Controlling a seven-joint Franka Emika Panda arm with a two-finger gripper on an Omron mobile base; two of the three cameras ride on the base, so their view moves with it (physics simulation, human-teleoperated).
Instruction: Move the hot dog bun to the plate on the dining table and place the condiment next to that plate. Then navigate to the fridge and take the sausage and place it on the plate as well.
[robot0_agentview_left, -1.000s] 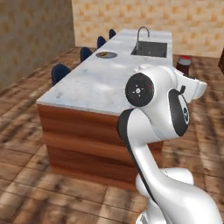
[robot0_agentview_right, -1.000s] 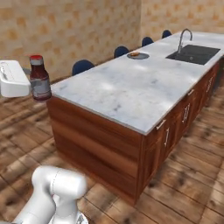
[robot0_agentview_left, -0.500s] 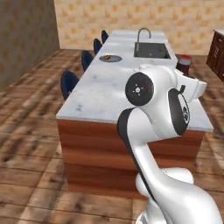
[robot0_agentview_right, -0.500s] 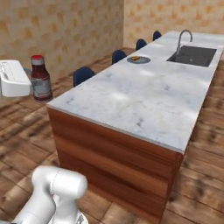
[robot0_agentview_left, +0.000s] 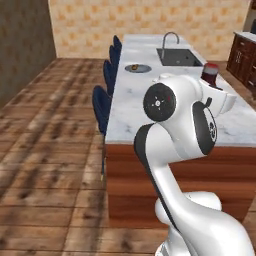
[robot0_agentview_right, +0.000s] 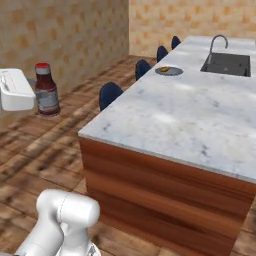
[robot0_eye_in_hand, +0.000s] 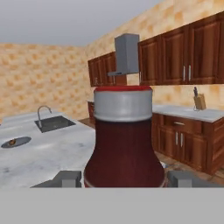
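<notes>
My gripper (robot0_eye_in_hand: 124, 179) is shut on the condiment (robot0_eye_in_hand: 124, 140), a bottle of dark red sauce with a greyish cap that stands upright between the fingertips (robot0_eye_in_hand: 68, 178). From the right base camera, the condiment (robot0_agentview_right: 46, 80) hangs in the air left of the dining table (robot0_agentview_right: 190, 110), level with its top, beside my white hand. In the left base view its red top (robot0_agentview_left: 210, 74) peeks out behind my arm. Far along the marble dining table (robot0_agentview_left: 150, 100) lies the dark plate (robot0_agentview_left: 139, 68) with the hot dog bun (robot0_agentview_left: 133, 66) on it. The plate (robot0_agentview_right: 169, 71) (robot0_eye_in_hand: 17, 141) sits short of the sink.
A dark sink (robot0_agentview_left: 180, 56) with a curved tap (robot0_agentview_right: 218, 40) is set into the far half of the island. Blue stools (robot0_agentview_left: 102, 100) line its left side. Wooden cabinets (robot0_eye_in_hand: 188, 113) and a range hood (robot0_eye_in_hand: 127, 54) stand beyond. Wood floor surrounds the island.
The whole picture has shifted: the base has driven around the island's near corner, so the table now runs straight ahead. The condiment stays held in the gripper.
</notes>
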